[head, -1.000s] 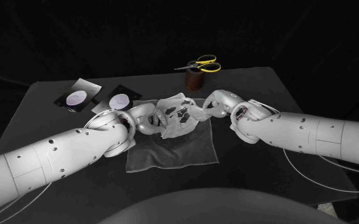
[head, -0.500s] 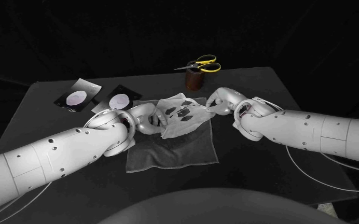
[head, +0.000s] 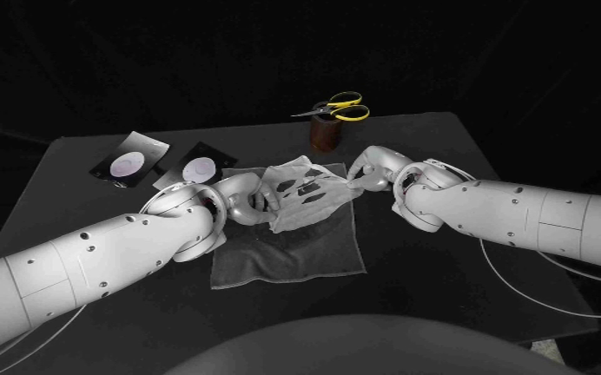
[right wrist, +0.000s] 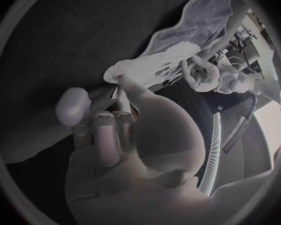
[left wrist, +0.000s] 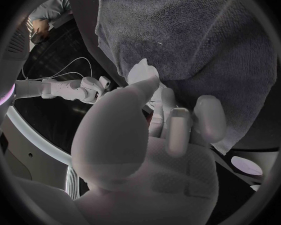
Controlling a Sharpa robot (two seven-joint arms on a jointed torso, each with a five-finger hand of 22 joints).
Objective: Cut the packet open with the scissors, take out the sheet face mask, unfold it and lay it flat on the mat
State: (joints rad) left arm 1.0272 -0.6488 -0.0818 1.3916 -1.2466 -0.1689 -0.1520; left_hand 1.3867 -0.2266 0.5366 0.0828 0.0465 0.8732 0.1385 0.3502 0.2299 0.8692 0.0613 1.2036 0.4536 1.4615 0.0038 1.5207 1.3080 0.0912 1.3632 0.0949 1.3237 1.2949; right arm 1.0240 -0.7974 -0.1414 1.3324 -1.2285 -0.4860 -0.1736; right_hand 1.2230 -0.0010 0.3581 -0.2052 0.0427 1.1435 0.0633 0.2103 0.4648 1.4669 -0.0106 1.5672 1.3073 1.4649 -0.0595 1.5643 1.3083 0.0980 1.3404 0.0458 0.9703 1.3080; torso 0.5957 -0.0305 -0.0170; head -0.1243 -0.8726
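The white sheet face mask (head: pixel 302 191), with dark eye and mouth holes, is stretched between both hands just above the far end of the grey mat (head: pixel 292 256). My left hand (head: pixel 248 200) grips its left edge. My right hand (head: pixel 368 172) pinches its right edge. In the right wrist view the mask (right wrist: pixel 147 66) runs from my right hand's fingertips (right wrist: pixel 120 86) across to the left hand (right wrist: pixel 207 75), over the mat (right wrist: pixel 202 21). In the left wrist view my left hand (left wrist: pixel 158 131) holds a fold of mask (left wrist: pixel 143 73) above the mat (left wrist: pixel 190 40).
Yellow-handled scissors (head: pixel 336 108) stand in a brown holder (head: pixel 325 135) at the table's far edge. Two dark packets (head: pixel 129 160) (head: pixel 201 167) lie at the back left. Bare black table (head: pixel 425 262) surrounds the mat.
The mask has gone from bunched to spread wider between the hands. My right hand has shifted slightly right, drawing the mask's right edge with it. The left hand has barely moved.
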